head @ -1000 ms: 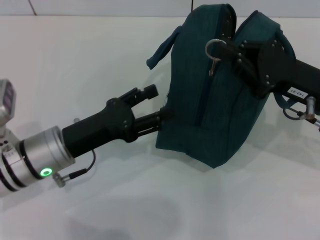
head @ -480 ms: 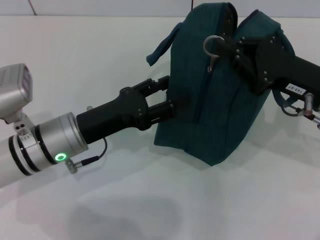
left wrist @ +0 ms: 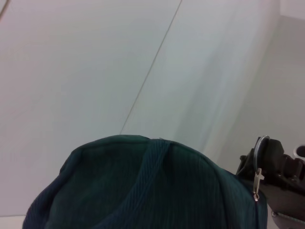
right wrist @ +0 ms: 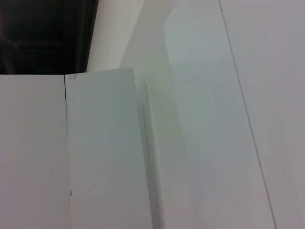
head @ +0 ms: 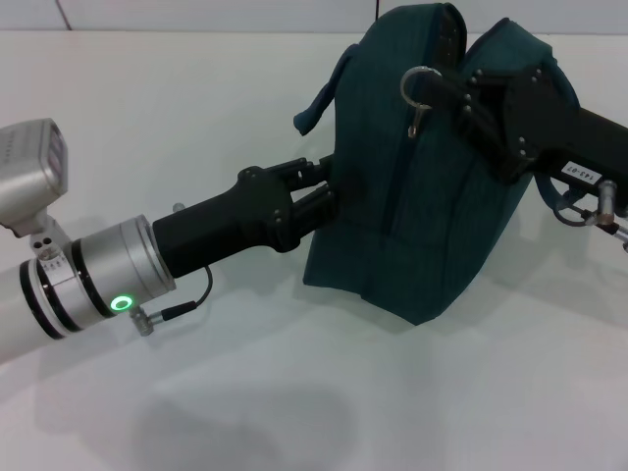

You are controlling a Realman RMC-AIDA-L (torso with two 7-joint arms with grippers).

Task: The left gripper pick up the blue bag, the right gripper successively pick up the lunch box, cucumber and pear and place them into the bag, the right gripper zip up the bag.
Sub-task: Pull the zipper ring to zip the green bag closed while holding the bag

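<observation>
Now left pincer point(head: 322, 192) fingers closer together against blue bag point(head: 412, 196)

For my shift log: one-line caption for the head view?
Left gripper braces the side of the blue bag while right gripper holds the ring zipper pull on top.

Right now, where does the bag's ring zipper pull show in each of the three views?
Head view: ring zipper pull at the top of the blue bag, beside the right claw.
Left wrist view: same ring at the lower right edge, past the bag's rounded top.
Right wrist view: not in it; only pale panels.
Shared landmark: the blue bag.
</observation>
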